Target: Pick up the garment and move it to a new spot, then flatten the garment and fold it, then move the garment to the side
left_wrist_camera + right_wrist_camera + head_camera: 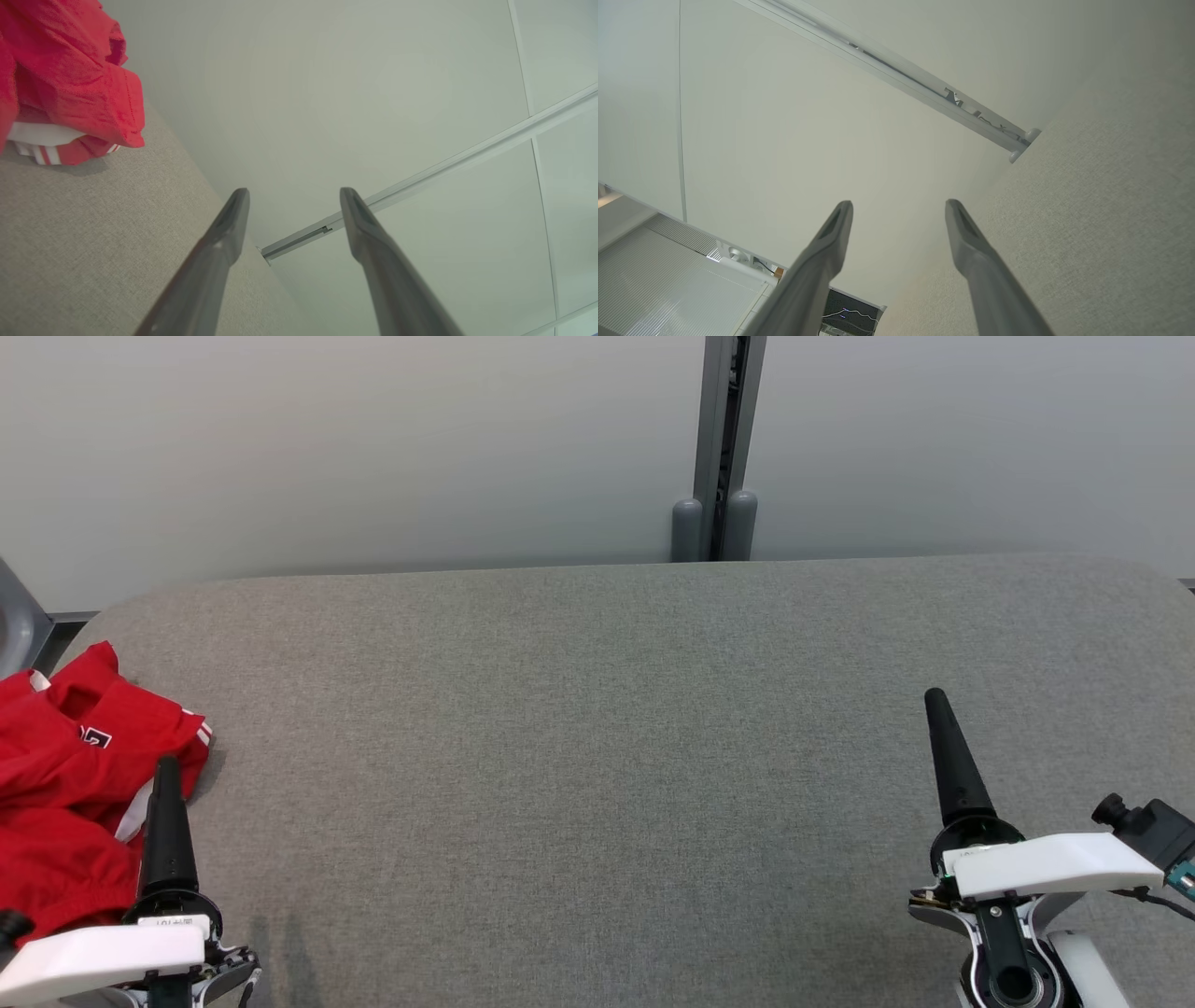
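Observation:
A crumpled red garment (65, 784) with white stripes and a small dark patch lies at the far left of the grey fabric table (597, 756). My left gripper (168, 775) hovers at the garment's right edge, turned on its side, so one dark finger overlaps the red cloth. The left wrist view has its fingers (233, 224) open with nothing between them, and the garment (70, 79) is apart at the upper left. My right gripper (936, 705) is at the lower right, far from the garment. In the right wrist view the right gripper (899, 203) is open and empty above the table (1101, 210).
A pale wall runs behind the table, with a grey vertical post (719, 448) at its back edge. The table's rounded corners are at the far left and far right. A wide stretch of bare grey fabric lies between my two grippers.

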You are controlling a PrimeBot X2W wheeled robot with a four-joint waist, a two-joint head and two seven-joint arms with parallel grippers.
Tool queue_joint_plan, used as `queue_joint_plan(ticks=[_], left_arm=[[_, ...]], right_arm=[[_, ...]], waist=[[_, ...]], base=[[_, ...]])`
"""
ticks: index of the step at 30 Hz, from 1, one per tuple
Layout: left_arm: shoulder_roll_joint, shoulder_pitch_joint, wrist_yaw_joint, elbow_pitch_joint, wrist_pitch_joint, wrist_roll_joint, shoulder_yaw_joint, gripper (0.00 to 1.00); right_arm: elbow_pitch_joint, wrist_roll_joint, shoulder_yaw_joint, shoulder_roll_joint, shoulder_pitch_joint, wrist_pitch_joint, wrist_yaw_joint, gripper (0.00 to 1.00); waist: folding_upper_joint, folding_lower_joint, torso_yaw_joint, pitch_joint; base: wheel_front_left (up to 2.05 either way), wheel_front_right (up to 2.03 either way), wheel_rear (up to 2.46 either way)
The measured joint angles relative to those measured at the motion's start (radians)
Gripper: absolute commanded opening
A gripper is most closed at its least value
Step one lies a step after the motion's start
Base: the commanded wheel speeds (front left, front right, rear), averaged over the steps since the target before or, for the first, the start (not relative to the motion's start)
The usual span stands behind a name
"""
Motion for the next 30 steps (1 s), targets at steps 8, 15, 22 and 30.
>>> queue_joint_plan(ticks=[8,15,22,30], left_arm=[[0.008,0.005,0.000,-0.004,-0.030,0.189,-0.010,1.00],[0.004,0.005,0.000,-0.002,-0.054,0.335,-0.014,1.00],[0.000,0.005,0.000,0.012,-0.080,0.507,-0.027,1.00],[-0.002,0.004,0.000,0.022,-0.105,0.639,-0.044,1.00]], right_arm=[[-0.002,-0.195,-0.010,-0.001,0.003,-0.013,0.001,1.00],[-0.010,-0.323,-0.023,-0.001,0.009,-0.028,0.002,1.00],[-0.026,-0.454,-0.052,-0.002,0.022,-0.039,0.002,1.00],[-0.035,-0.612,-0.091,-0.003,0.022,-0.052,0.003,1.00]], waist=[[0.0000,0.0000,-0.004,-0.001],[0.0000,0.0000,-0.007,-0.004],[0.0000,0.0000,-0.011,-0.006],[0.0000,0.0000,-0.013,-0.002]], base=[[0.00,0.00,0.00],[0.00,0.00,0.00],[0.00,0.00,0.00],[0.00,0.00,0.00]])
